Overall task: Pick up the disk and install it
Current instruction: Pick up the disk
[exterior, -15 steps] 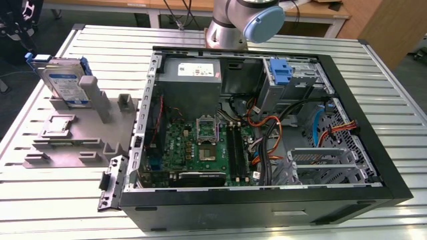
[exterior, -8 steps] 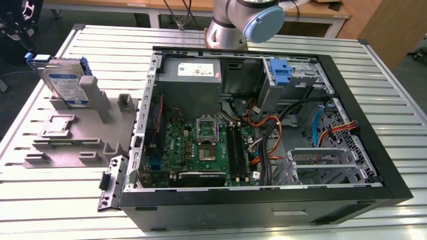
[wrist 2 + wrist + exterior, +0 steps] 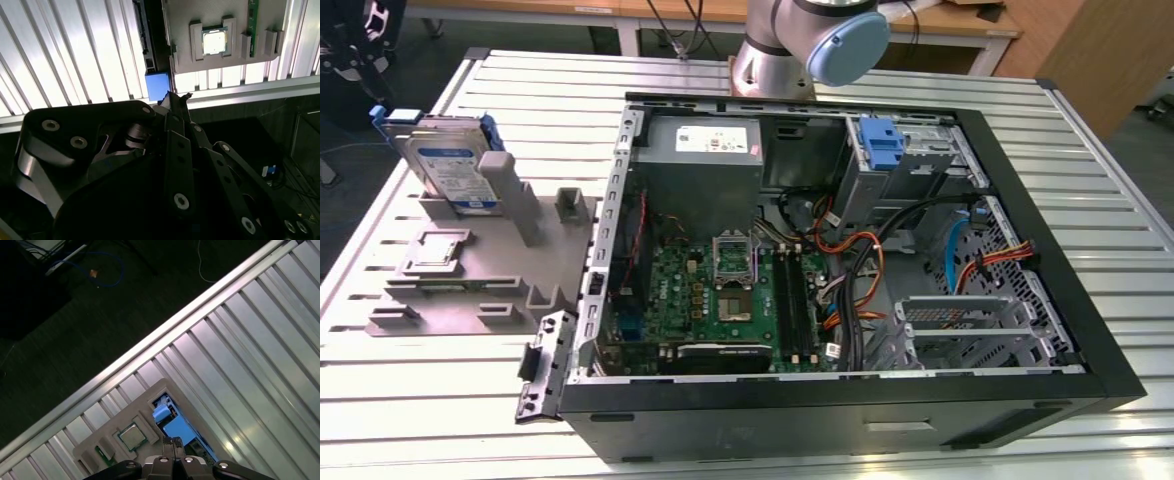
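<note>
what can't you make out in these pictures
- disk: exterior view, lower edge sunk in the grey holder, a post covers one side
- disk, first wrist view: the gripper cuts off a small part of its lower end
- arm: exterior view, cut off by the top edge
- case drive bays: exterior view, cables and brackets hide their insides

Bright glare washes the ribbed table point(image 3: 75, 60) white in the second wrist view

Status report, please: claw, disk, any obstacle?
Claw shut, empty, above disk. Disk upright in grey holder. No obstacle seen between them.
</note>
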You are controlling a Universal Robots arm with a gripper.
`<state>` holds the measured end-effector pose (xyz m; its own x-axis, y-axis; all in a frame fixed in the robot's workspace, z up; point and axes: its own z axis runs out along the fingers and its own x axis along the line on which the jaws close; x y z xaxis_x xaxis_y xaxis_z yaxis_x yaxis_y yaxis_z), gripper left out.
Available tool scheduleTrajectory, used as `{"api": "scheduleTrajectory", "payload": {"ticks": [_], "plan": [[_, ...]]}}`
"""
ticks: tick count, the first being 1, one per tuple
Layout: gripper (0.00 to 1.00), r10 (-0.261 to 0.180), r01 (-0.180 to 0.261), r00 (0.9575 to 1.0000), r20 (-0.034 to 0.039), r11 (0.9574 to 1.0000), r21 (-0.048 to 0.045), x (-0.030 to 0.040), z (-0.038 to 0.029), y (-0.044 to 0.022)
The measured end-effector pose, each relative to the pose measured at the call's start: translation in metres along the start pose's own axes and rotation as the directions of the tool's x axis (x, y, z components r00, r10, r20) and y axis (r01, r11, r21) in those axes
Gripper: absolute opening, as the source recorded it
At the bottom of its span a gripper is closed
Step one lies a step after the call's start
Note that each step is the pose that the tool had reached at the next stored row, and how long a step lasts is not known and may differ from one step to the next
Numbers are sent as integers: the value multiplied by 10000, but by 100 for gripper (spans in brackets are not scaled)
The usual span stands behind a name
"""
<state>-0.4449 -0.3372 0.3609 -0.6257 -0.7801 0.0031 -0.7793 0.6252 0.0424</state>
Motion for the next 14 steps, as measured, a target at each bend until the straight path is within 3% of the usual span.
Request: {"api": "scheduleTrajectory", "payload": {"ticks": [8, 14], "plan": [[10, -128, 128, 9999, -5, 9999, 1, 0, 0, 0], [10, -822, 822, 9966, -33, 9966, 1, 0, 1, 0]]}}
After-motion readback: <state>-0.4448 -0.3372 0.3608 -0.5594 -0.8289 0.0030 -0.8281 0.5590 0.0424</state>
